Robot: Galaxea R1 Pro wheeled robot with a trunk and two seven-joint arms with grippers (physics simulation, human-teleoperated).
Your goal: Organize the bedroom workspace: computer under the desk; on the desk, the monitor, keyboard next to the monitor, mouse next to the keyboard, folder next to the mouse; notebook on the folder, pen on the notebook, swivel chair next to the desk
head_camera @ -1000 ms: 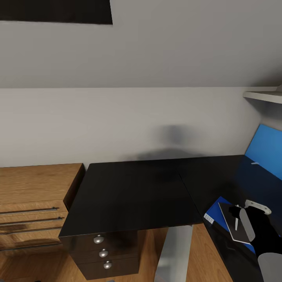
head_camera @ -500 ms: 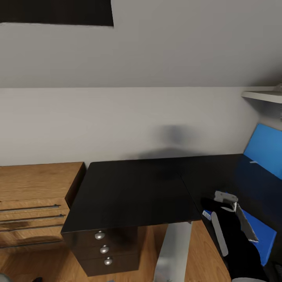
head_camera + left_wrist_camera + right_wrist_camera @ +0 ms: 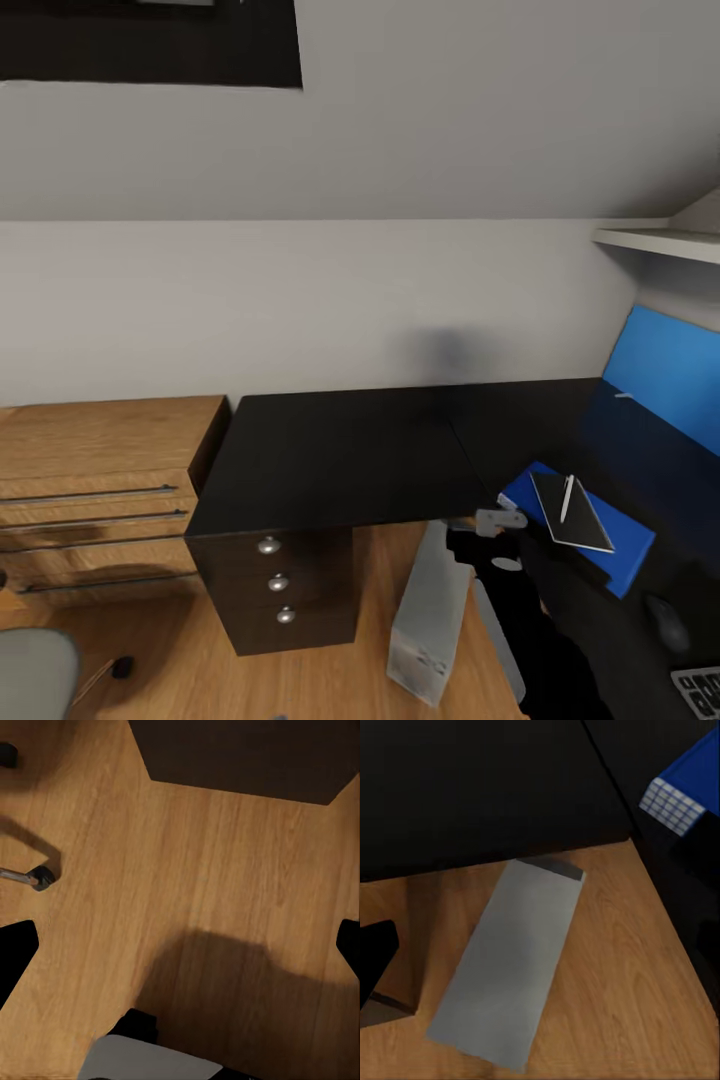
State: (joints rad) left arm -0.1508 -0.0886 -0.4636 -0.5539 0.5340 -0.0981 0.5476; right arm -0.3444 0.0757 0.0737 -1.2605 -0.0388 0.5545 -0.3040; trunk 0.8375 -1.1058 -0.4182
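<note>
- The surface (image 3: 340,455), an L-shaped glossy black top, filled the middle of our head view, with its blue back panel (image 3: 665,375) rising at the right and its black three-knob drawer unit (image 3: 275,605) below the left end.
- A wooden chest of drawers (image 3: 95,500) stood just beside the drawer unit, against the grey wall.
- The computer (image 3: 430,620), a light grey tower, stood on the wooden floor (image 3: 202,885) under the surface's front edge, just beside the drawer unit; our right wrist view looked down on its top (image 3: 510,964).
- The swivel chair (image 3: 35,675) showed as a grey padded corner at the lower left of the head view, well apart from the surface, with one castor (image 3: 41,879) on the floor.
- The folder (image 3: 615,555), bright blue, lay on the right part of the surface near its front edge; its white page edges (image 3: 671,806) showed in the right wrist view.
- The notebook (image 3: 575,515), black, lay flat on the folder.
- The keyboard (image 3: 705,690) was cut off at the lower right corner.
- Our right pincer (image 3: 500,521) hung off the surface's front edge, above the computer and just beside the folder; we could not tell whether it was clenched or released.
- Our left pincer (image 3: 180,949) hung released above the bare floor, its two dark tips (image 3: 15,952) wide apart.
- The mouse (image 3: 665,622) lay on the surface between folder and keyboard.
- The pen (image 3: 567,497), white, lay on the notebook.
</note>
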